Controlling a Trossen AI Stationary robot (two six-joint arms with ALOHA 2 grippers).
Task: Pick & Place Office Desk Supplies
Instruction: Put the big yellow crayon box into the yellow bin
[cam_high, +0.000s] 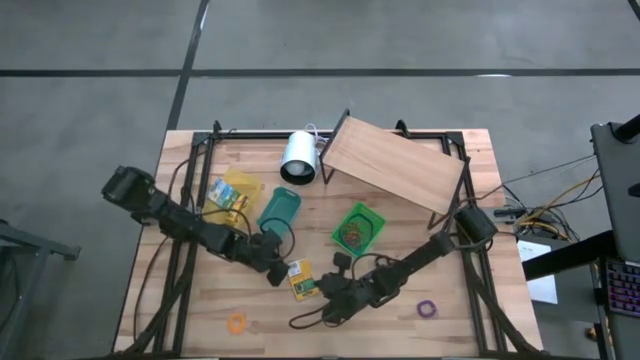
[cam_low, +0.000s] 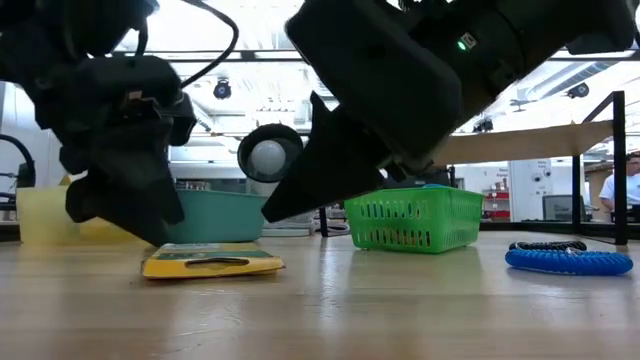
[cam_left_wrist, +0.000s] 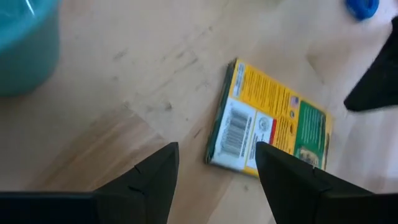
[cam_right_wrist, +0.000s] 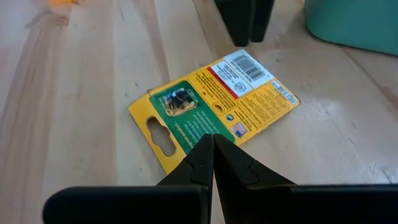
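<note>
A yellow-and-green packet (cam_high: 301, 279) lies flat on the wooden table, and also shows in the low view (cam_low: 212, 262). My left gripper (cam_left_wrist: 217, 171) is open and low at the packet's barcode end (cam_left_wrist: 235, 134), one finger on each side of that end. My right gripper (cam_right_wrist: 212, 149) is shut, its tips over the packet's long edge (cam_right_wrist: 205, 127), coming from the table's right side (cam_high: 335, 290). A purple rubber band (cam_high: 428, 309) and an orange one (cam_high: 237, 322) lie near the front edge. My left gripper stands with its open fingers slanting down at the packet's barcode end (cam_left_wrist: 239, 155); I cannot tell whether a finger touches it. My right gripper's shut tips are over the packet's green part (cam_right_wrist: 198, 132); I cannot tell whether they touch it. The packet lies flat on the table.
A teal bin (cam_high: 279, 210), a green basket (cam_high: 358, 228) holding small items and a yellow container (cam_high: 232, 195) stand behind the packet. A white cylinder (cam_high: 298, 157) and a slanted wooden board (cam_high: 392, 165) are at the far side. A blue band (cam_low: 570, 261) lies at the right.
</note>
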